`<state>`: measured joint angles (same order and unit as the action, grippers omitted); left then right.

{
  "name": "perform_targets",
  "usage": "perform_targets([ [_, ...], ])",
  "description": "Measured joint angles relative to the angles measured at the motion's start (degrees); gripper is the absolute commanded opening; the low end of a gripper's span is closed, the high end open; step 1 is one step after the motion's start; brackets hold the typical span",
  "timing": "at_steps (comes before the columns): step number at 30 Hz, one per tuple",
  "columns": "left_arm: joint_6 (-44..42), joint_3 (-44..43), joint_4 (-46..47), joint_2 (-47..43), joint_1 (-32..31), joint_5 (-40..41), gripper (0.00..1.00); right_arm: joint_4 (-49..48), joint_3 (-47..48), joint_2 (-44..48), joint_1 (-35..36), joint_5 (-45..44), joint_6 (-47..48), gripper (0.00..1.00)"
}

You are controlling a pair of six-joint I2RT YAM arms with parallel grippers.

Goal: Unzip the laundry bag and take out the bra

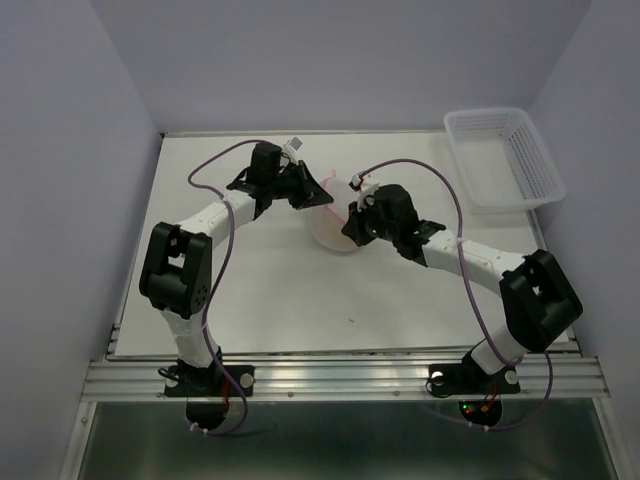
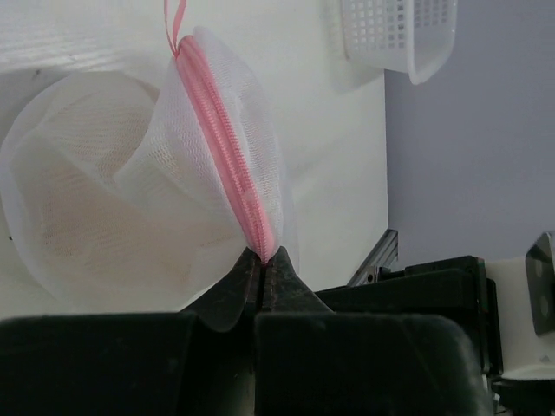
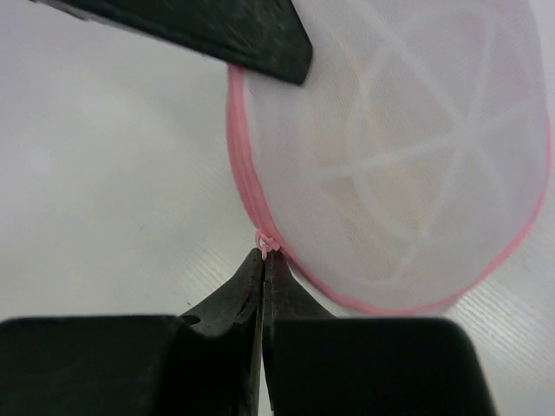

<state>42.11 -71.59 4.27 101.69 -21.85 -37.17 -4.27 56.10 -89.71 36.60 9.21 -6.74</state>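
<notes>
Two-sided hold from above: laundry bag (image 1: 330, 222) at centre frame on the desk (image 1: 290, 300), flanked by left end effector (image 1: 303, 188) and right end effector (image 1: 352, 218). From the left wrist: pressed together on the pink zipper rim (image 2: 227, 147) at lower centre, likely anchoring the bag; tan bra (image 2: 61, 217) faint through mesh at left. From the right wrist: pinched shut on a small pink tab (image 3: 265, 243), probably the pull. Zipper not yet opened.

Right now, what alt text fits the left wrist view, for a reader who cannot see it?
The left gripper is shut on the pink zipper of the white mesh laundry bag, pinching it into a raised fold. Tan fabric shows faintly through the mesh; a white basket stands beyond it.
</notes>
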Motion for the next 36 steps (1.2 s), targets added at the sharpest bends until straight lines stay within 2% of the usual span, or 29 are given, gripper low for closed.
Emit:
perform_targets([
  [11, -8.92, -8.00, -6.80, 2.01, 6.36, -7.02, 0.00, 0.09, -2.36, 0.57, -11.50, 3.10, -0.90, 0.01],
  [17, -17.94, -13.25, -10.82, 5.92, 6.69, -11.21, 0.00, -4.35, -1.70, -2.62, -16.35, 7.54, 6.99, 0.01],
  [21, -20.94, -14.97, -12.39, 8.76, 6.71, -12.20, 0.00, -8.11, -1.55, -7.30, -17.86, 10.25, 11.85, 0.01],
  [25, -22.21, -17.09, -14.34, 11.30, 7.32, -12.24, 0.00, -8.74, -3.02, -5.42, -18.29, 14.32, 15.65, 0.01],
  [26, -22.29, -17.51, -14.78, 11.54, 7.45, -12.26, 0.06, -8.92, -3.41, -4.26, -18.32, 14.75, 16.15, 0.01],
  [27, -22.34, -18.01, -14.88, 11.74, 7.58, -12.28, 0.20, -8.85, -3.61, -3.19, -18.32, 14.95, 16.33, 0.01],
  [28, -22.34, -18.38, -14.88, 11.78, 7.67, -12.35, 0.56, -8.74, -3.69, -1.66, -18.23, 15.04, 16.59, 0.01],
  [29, -22.12, -18.86, -14.86, 11.78, 7.76, -12.41, 0.74, -8.81, -3.69, -0.66, -18.14, 14.91, 16.65, 0.01],
  [30, -22.16, -19.10, -14.64, 11.78, 7.78, -12.33, 0.83, -8.72, -3.69, 0.04, -18.01, 14.56, 16.59, 0.01],
  [32, -21.27, -19.54, -13.88, 11.78, 8.04, -12.04, 0.96, -7.72, -3.69, 1.42, -16.92, 12.61, 16.35, 0.01],
  [36, -20.04, -19.21, -12.98, 11.69, 8.70, -11.67, 0.99, -3.85, -3.48, 1.57, -13.73, 8.02, 14.51, 0.01],
])
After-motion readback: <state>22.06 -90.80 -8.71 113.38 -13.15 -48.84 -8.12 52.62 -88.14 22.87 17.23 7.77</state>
